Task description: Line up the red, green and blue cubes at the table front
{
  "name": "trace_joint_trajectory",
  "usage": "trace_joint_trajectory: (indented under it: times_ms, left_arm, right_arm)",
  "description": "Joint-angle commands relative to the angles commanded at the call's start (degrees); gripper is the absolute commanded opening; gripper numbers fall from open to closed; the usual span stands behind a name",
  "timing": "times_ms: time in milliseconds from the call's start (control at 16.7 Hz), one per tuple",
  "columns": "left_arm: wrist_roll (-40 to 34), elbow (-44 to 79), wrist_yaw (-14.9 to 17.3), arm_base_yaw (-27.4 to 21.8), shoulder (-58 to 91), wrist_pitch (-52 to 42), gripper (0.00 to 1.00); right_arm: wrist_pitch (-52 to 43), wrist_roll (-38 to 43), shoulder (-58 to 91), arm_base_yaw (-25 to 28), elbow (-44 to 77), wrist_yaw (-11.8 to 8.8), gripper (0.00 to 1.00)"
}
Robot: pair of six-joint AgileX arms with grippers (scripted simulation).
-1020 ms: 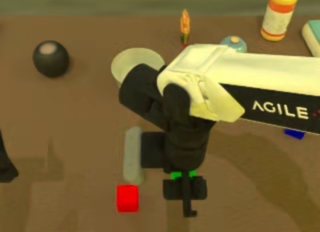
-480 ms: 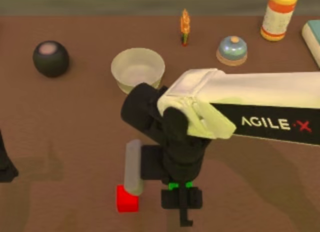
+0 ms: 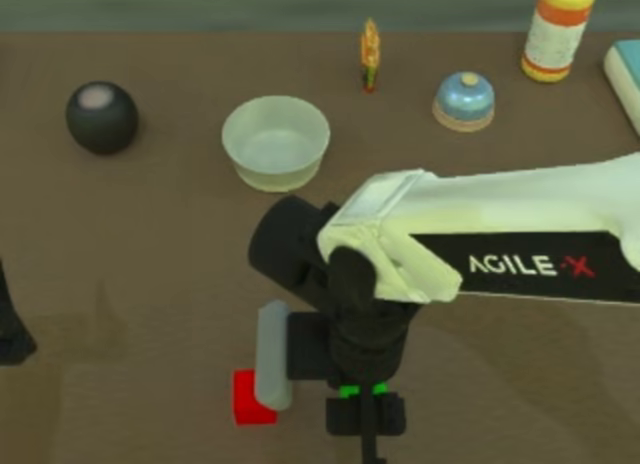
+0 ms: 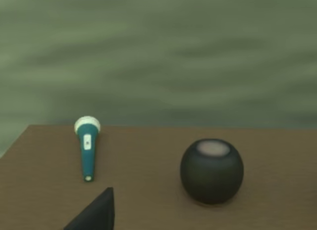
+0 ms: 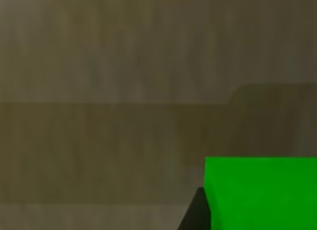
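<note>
My right gripper (image 3: 366, 426) is shut on the green cube (image 3: 349, 391), which shows as thin green slivers under the wrist in the top view. The same green cube (image 5: 261, 193) fills a corner of the right wrist view, just above the brown table (image 5: 99, 116). The red cube (image 3: 244, 408) rests on the table (image 3: 150, 284) near the front edge, close to the left of the gripper and partly covered by the wrist's pale cylinder. The blue cube is hidden. My left arm (image 3: 10, 329) stays parked at the left edge.
A white bowl (image 3: 275, 141) stands behind the right arm. A black ball (image 3: 101, 116) sits at the back left. Along the back are an orange figure (image 3: 370, 54), a bell (image 3: 464, 100) and a bottle (image 3: 558, 29). A teal microphone (image 4: 87, 148) lies beside the ball (image 4: 211, 170).
My right arm has moved toward the table front with the green cube. The arm now covers the blue cube, its wrist overlaps the red cube, and the bowl is uncovered.
</note>
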Motion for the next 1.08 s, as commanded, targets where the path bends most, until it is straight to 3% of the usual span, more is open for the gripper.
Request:
trace_joint_trajectory:
  times_ms: [720,1080]
  left_arm:
    - [0.0,0.0,0.0,0.0,0.0,0.0,1.00]
    - [0.0,0.0,0.0,0.0,0.0,0.0,1.00]
  right_arm:
    - [0.0,0.0,0.0,0.0,0.0,0.0,0.98]
    - [0.0,0.0,0.0,0.0,0.0,0.0,1.00]
